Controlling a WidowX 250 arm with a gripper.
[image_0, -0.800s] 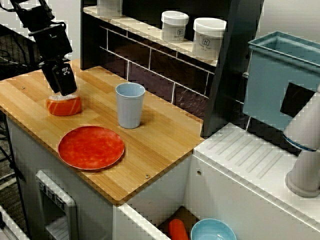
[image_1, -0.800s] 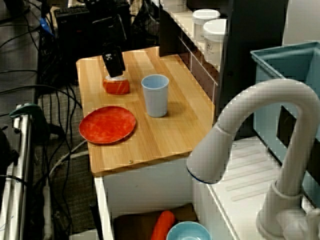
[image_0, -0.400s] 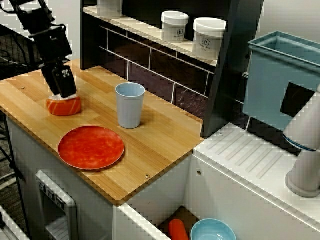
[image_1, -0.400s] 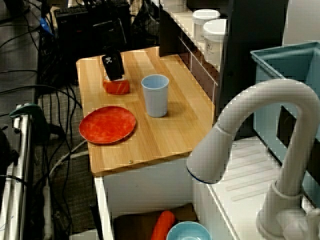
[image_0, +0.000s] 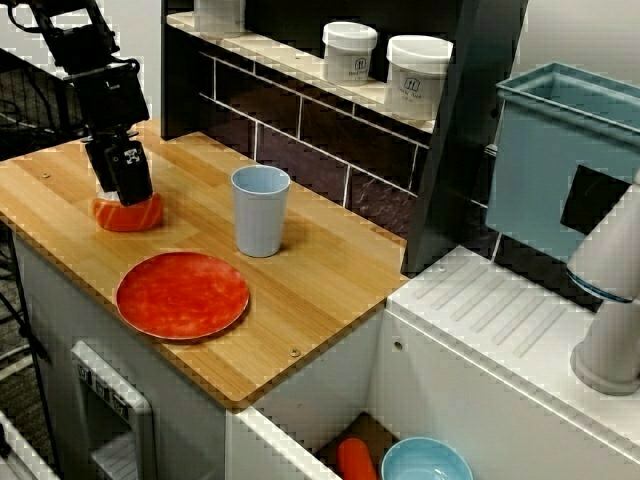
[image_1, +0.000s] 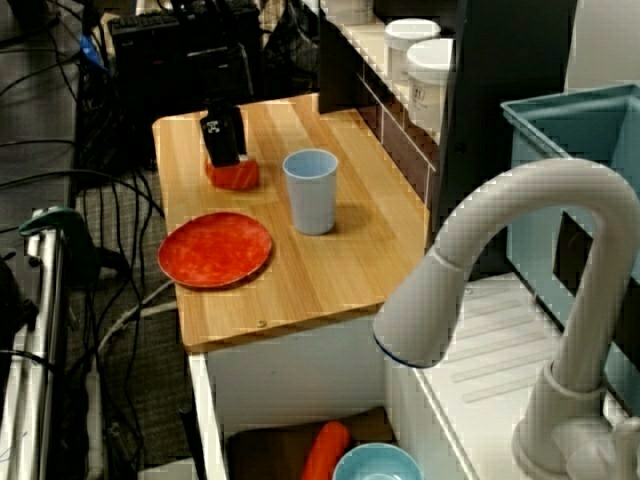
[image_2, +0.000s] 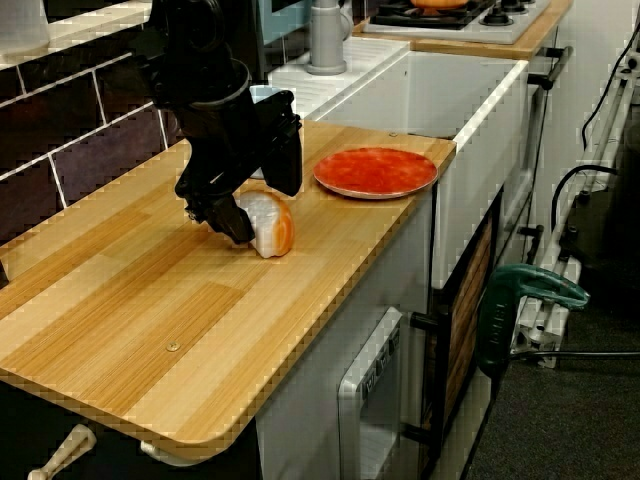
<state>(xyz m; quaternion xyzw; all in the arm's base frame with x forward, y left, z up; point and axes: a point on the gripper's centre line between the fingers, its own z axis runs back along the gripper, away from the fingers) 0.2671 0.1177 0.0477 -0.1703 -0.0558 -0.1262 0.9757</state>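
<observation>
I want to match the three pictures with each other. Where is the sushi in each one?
View facing the shelf: the sushi is at the left, above the plate.
View past the faucet: the sushi is at the upper left, above the plate.
View along the counter: the sushi is near the centre, below and left of the plate.
Shared landmark: the red plate.

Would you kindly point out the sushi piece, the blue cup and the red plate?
sushi piece (image_0: 135, 215), view facing the shelf, orange front side.
blue cup (image_0: 259, 225), view facing the shelf, middle of outer wall.
red plate (image_0: 182, 294), view facing the shelf, bare centre.
</observation>
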